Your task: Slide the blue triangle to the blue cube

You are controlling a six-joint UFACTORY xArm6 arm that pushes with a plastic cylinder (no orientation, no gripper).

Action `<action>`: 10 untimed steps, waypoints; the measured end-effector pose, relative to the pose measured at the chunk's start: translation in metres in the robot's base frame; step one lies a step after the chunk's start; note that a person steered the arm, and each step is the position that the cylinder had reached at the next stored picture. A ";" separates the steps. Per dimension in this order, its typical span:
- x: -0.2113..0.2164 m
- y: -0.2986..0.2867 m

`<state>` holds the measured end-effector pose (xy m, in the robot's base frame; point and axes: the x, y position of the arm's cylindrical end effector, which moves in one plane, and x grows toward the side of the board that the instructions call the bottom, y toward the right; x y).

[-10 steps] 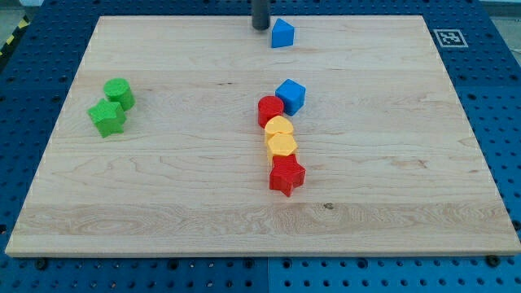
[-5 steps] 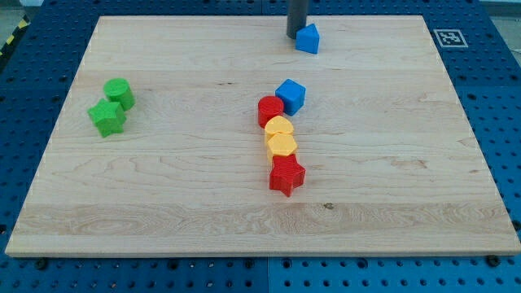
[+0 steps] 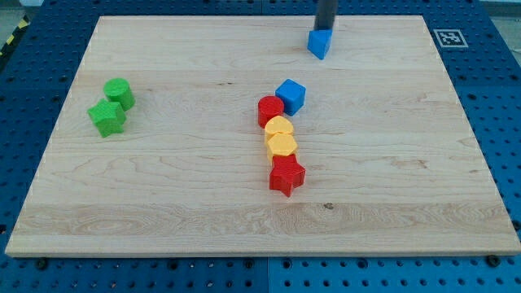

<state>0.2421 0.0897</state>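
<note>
The bench is a pale wooden board with visible grain, lying on a blue perforated plate. The blue triangle is a smooth wedge-shaped block near the view's top edge of the board, right of centre. My tip is the lower end of a dark cylindrical rod, cut off by the view's top; it sits directly against the triangle's upper side, with contact apparent. No hand is fitted, so nothing is grasped. The blue cube lies well below and slightly left of the triangle, with bare wood between them. It touches a red cylinder, which heads a touching column running toward the view's bottom: two yellow blocks, shapes hard to make out, then a red star. Two green blocks sit together at the view's left. A printed marker shows at the board's top right corner.
</note>
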 end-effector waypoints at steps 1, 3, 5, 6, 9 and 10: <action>0.001 0.000; 0.016 0.004; 0.062 0.016; 0.082 0.037; 0.099 0.062; 0.102 0.062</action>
<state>0.3436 0.1519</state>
